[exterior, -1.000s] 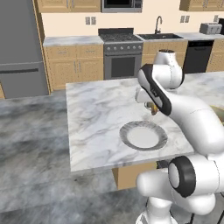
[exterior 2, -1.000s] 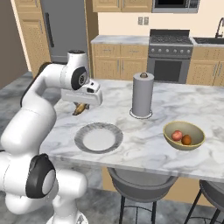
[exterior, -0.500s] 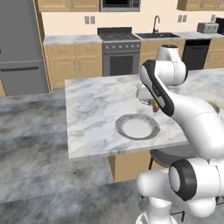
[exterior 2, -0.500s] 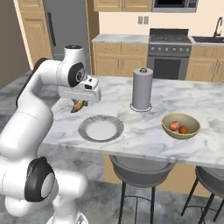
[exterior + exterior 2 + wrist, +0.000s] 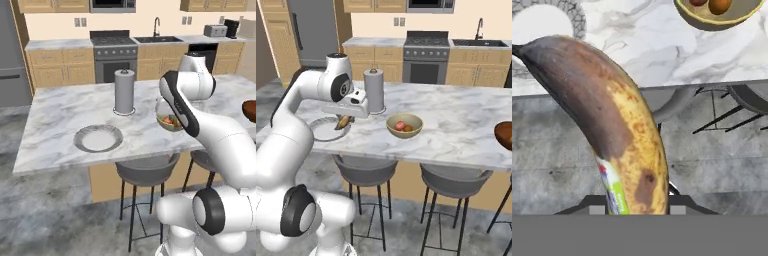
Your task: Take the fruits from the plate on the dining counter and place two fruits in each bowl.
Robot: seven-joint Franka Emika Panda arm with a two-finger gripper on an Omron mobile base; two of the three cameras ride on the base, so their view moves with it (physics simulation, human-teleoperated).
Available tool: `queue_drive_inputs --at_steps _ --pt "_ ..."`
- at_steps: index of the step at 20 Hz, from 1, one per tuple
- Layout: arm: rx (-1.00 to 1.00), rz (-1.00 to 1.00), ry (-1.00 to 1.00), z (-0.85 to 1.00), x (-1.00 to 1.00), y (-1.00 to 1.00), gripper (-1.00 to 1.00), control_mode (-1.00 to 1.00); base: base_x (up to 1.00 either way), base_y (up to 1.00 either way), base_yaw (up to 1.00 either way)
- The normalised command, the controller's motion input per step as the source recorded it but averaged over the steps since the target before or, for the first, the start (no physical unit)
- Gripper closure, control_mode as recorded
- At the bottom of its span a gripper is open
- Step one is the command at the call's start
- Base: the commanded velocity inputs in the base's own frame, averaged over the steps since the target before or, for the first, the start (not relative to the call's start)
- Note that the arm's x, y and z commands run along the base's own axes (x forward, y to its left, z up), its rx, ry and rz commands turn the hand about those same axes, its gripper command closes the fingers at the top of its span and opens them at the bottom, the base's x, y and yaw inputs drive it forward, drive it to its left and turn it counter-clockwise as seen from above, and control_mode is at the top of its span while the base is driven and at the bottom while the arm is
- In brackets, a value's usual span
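A small banana [image 5: 617, 125], yellow with brown mottling, a dark tip and a coloured sticker near its lower end, is pinched between the fingers of the two-finger end effector [image 5: 344, 121]. In the right base view it is seen hanging just over the near rim of the round, shallow, light-grey plate [image 5: 98, 138], which lies bare on the long white marble counter [image 5: 456, 120] with grey veins. No fruit is seen left on that plate.

The deep tan-yellow bowl [image 5: 404, 125] stands a little way to the right of the plate on the same counter, and two round fruits are seen inside it: a red one [image 5: 400, 125] and an orange one [image 5: 408, 128]. This bowl is judged to be filled as the task asks.

The dark reddish-brown bowl [image 5: 504, 135] stands well apart, at the far right edge of both base views; its contents cannot be made out. The yellow-green fruit is not identified in any bowl with certainty.

Roughly half of the task is judged done, possibly more. The carried banana is presumably meant for the dark bowl, so a long carry to the right along the counter is left, followed by a release.

A tall grey paper-towel roll [image 5: 124, 91] stands upright on the counter behind the plate, and grey bar stools [image 5: 452, 182] are tucked under the counter's near edge.
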Motion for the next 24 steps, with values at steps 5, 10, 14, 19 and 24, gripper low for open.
queue_drive_inputs --at_steps 5,10,14,19,24 --pt "0.0 0.0 0.0 0.0 0.0 0.0 1.0 1.0 0.52 -1.0 0.0" --pt "0.0 0.0 0.0 0.0 0.0 0.0 1.0 1.0 0.86 -1.0 0.02" --pt "0.0 0.0 0.0 0.0 0.0 0.0 1.0 1.0 -0.01 -1.0 0.04" --pt "0.0 0.0 0.0 0.0 0.0 0.0 1.0 1.0 -0.3 -1.0 0.01" --pt "0.0 0.0 0.0 0.0 0.0 0.0 1.0 1.0 -0.08 -1.0 0.0"
